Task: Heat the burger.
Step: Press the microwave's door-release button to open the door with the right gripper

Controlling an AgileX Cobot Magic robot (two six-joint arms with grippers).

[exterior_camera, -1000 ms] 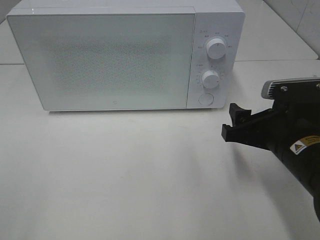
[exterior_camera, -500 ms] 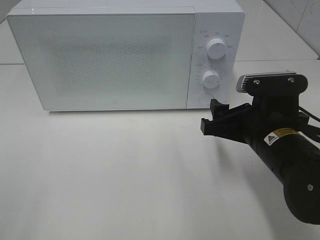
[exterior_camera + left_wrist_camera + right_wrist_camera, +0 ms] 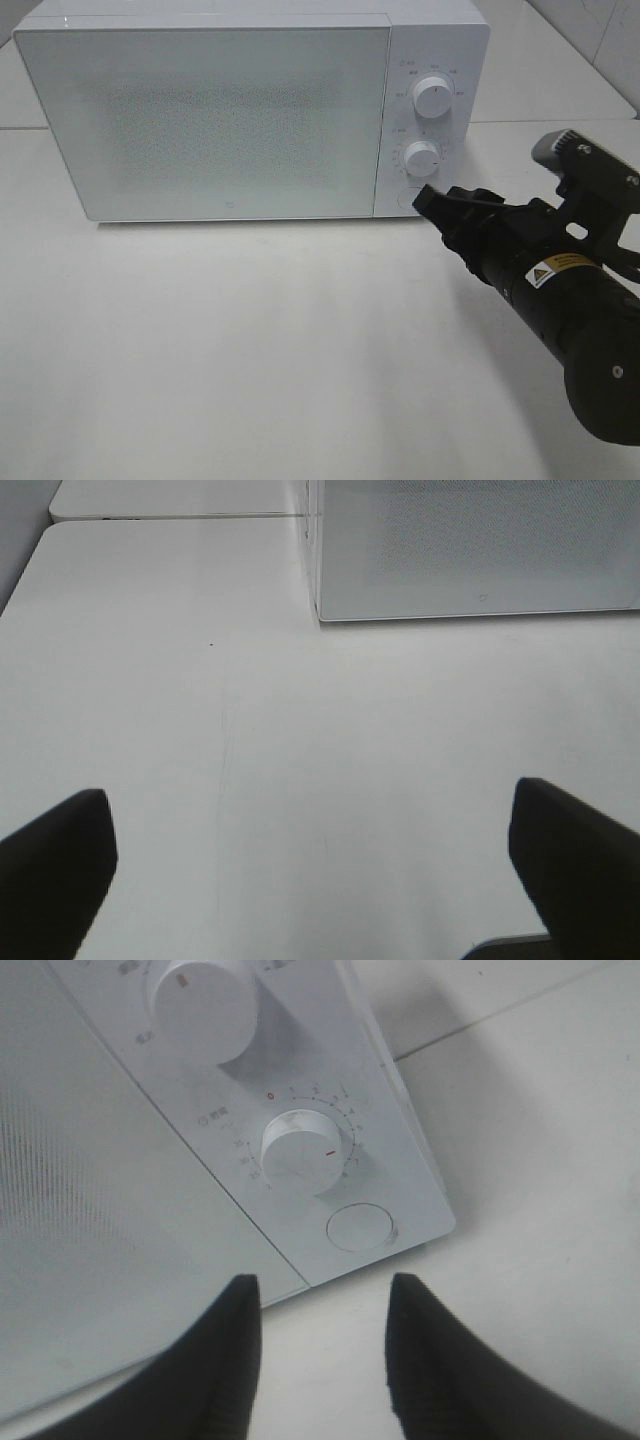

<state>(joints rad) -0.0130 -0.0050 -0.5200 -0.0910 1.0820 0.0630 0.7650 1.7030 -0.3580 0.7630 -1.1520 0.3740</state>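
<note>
— Judging from the high camera, how far along was the heating?

— Hardly begun, I'd say. The boxy white microwave oven (image 3: 210, 120) stood on the plain white table (image 3: 250, 350) with its frosted door closed. The burger showed nowhere, and whether it sat behind that door could not be told.

— And the hand there?

— The black right gripper (image 3: 428, 198) reached in from about four o'clock, its tips just at the round white push button (image 3: 406, 197) at the five o'clock corner of the oven's front, under the lower white dial (image 3: 422, 158). Contact was too close to call.

— The left wrist camera?

— The left gripper (image 3: 308, 800) hung over bare table with its fingers spread wide, holding nothing, and the oven's lower front corner was well ahead of it.

— The right wrist camera?

— The two dark fingers (image 3: 225, 1360) stood parted with a clear gap, empty, and aimed at the panel. The button sat at about five o'clock of the lower dial, just beyond the tips, apparently not touched.

— What was left?

— Probably pressing that button, then everything after: loading if needed, closing and setting the dials.
</note>
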